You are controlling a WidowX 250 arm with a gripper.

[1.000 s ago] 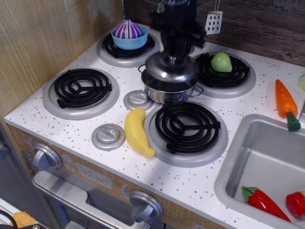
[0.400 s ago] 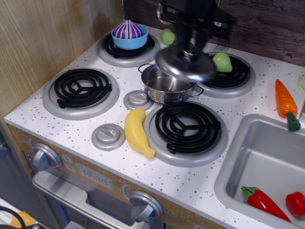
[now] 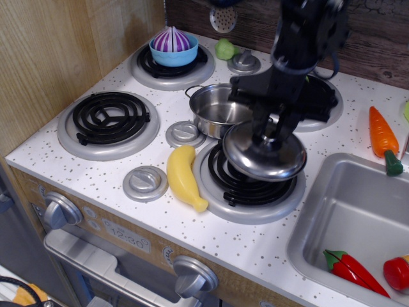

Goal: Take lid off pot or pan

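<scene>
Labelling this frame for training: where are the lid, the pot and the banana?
lid (image 3: 263, 155): main camera view, on its shiny domed top.
pot (image 3: 214, 110): main camera view, on its open steel inside.
banana (image 3: 183, 177): main camera view, mid-body.

Robot arm (image 3: 300, 51): all-black, blocky casing.
The black gripper (image 3: 271, 131) has two dark fingers (image 3: 261, 125) below a wide bracket; a thin black cable loops beside the upper housing. Motion blur hides screws and markings.
</scene>
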